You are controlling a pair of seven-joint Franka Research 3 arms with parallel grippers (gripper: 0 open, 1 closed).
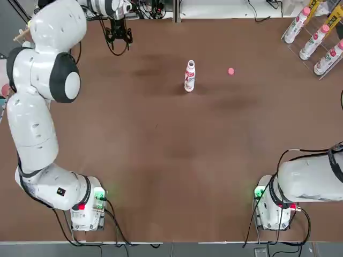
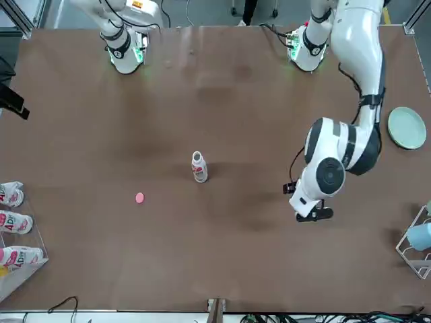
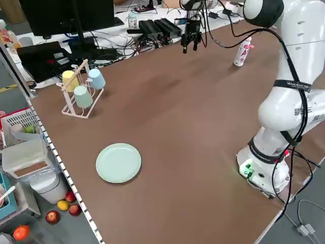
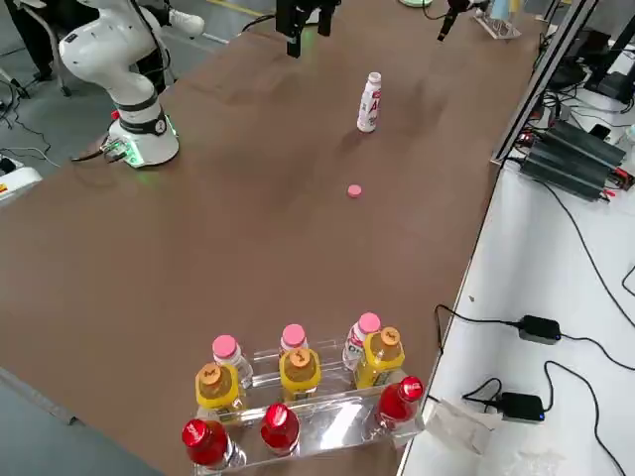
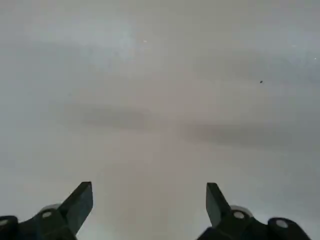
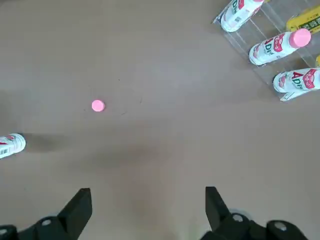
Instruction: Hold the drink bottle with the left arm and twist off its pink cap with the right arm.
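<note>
Rack (image 4: pixel 342 424): holds bottles with pink, yellow and red caps. Bottle (image 1: pixel 189 76): upright on the table, uncapped. Cap (image 1: pixel 231 71): lying on the table to its right, apart. Left gripper (image 5: pixel 150 183): above the table's far left, fingers spread, empty. Right gripper (image 6: pixel 148 189): above the table's right side, fingers spread, empty. Caution: an off-centre grip could tip the bottle; an open neck could spill any contents (not visible). A low pinch could flick the cap away. Cup rack (image 3: pixel 76 116): holds cups.
</note>
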